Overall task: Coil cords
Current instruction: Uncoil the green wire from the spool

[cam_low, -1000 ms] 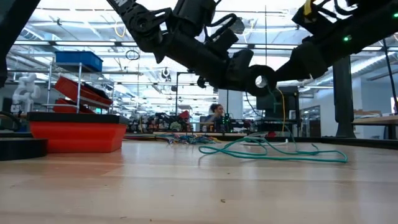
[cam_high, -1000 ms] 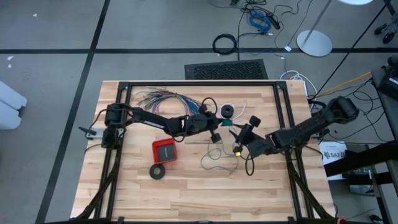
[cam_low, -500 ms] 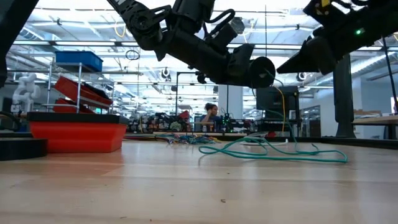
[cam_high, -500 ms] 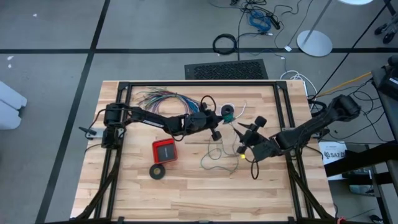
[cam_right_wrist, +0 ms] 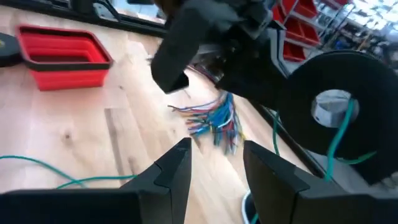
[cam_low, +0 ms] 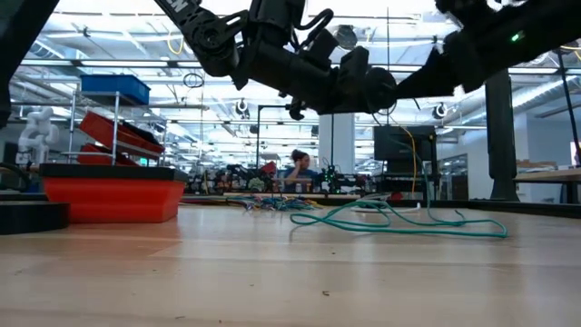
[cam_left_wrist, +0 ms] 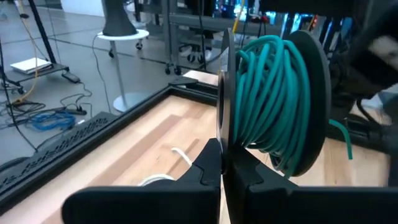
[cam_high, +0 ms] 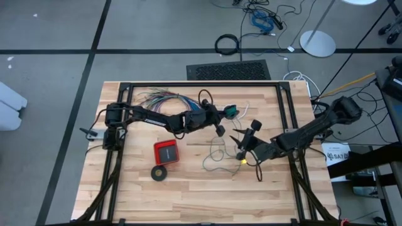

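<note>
High view: left gripper (cam_high: 227,113) has lifted the spool (cam_high: 231,111) off the table toward the far edge, away from the right gripper (cam_high: 242,142); loose green wire (cam_high: 217,157) lies just beside the latter.

Left wrist: fingers pinched shut on the spool's flange; wire wound on.

Right wrist: jaws apart, empty; winding looks underway, much slack left.

Even overhead light, soft shadows. My low view is backlit by ceiling strips; arms silhouetted. Both my wrist views show motion blur.
</note>
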`<action>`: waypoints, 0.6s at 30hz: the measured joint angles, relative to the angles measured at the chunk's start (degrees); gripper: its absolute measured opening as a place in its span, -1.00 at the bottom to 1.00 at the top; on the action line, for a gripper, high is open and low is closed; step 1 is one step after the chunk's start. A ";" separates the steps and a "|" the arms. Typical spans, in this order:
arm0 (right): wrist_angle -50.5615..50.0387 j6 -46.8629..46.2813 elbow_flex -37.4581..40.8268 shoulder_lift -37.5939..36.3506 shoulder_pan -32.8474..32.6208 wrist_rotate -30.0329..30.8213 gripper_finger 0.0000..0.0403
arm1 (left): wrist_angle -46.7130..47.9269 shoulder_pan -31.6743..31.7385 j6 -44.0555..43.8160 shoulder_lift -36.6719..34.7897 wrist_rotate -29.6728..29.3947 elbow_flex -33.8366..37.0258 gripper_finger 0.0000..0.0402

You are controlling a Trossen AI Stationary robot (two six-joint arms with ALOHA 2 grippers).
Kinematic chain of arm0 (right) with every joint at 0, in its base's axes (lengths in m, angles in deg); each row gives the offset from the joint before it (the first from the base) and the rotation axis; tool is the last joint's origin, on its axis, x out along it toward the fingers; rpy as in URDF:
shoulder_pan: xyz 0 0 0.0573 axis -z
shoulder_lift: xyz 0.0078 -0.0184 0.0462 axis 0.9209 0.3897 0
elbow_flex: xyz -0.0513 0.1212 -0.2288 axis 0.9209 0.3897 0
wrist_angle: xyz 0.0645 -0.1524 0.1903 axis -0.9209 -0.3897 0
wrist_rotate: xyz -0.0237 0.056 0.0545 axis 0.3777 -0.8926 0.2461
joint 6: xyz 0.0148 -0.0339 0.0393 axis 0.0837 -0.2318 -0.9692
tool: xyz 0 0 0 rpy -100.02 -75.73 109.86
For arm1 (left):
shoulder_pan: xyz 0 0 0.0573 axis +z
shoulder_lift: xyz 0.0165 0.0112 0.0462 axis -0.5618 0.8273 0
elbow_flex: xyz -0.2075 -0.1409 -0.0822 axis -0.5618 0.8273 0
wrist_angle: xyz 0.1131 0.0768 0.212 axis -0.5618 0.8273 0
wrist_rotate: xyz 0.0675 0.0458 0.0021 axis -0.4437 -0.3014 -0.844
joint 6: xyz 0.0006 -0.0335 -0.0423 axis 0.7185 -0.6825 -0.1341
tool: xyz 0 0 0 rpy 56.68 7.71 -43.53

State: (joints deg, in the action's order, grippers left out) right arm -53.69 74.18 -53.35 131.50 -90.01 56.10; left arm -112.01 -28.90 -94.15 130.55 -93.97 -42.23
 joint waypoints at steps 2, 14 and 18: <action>0.19 -0.17 0.01 1.35 1.93 0.43 -0.34 | -0.24 -0.04 -1.02 0.00 0.62 0.02 -1.00; 0.31 -2.47 0.01 5.65 8.05 2.19 -0.34 | -0.70 -0.96 -2.83 0.00 2.96 0.02 -1.00; 0.41 -2.41 0.01 5.65 8.36 4.29 -0.39 | -0.68 -0.85 -2.87 0.00 3.44 0.04 -1.00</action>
State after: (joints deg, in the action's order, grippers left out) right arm -53.29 71.78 -53.34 137.15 -81.66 60.38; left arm -112.68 -29.76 -97.02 130.55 -90.53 -42.18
